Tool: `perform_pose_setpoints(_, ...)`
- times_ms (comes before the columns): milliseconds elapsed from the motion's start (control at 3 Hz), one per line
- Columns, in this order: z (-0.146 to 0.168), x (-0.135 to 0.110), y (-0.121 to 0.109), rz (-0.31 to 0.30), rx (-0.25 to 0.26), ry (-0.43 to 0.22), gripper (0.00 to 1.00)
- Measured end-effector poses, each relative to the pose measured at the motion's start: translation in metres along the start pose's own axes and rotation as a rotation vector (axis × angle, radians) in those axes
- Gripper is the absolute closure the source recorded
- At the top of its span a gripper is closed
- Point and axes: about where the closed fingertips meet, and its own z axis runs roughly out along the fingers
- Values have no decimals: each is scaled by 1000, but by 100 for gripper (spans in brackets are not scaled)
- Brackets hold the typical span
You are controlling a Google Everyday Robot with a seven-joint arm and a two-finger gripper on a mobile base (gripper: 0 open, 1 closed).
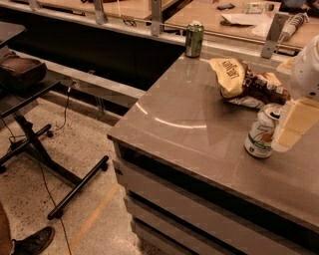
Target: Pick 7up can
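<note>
Standing upright on the table [189, 129], 7up can [261, 132] beside end effector [290, 130]; grip open.

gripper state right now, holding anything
gripper: open; it is at the right edge of the view, just beside the 7up can standing on the counter.

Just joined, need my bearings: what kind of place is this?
Probably an office or lab workspace: a grey counter holding the 7up can, desks behind, a wheeled stand alongside. The gripper is close beside the can.
</note>
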Motion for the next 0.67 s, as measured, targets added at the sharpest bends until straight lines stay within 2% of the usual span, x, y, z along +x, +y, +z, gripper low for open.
perform_pose_setpoints(333,8,4,0,0,-77,15,0)
perform_pose_setpoints(667,10,0,0,-17,-132,24,4)
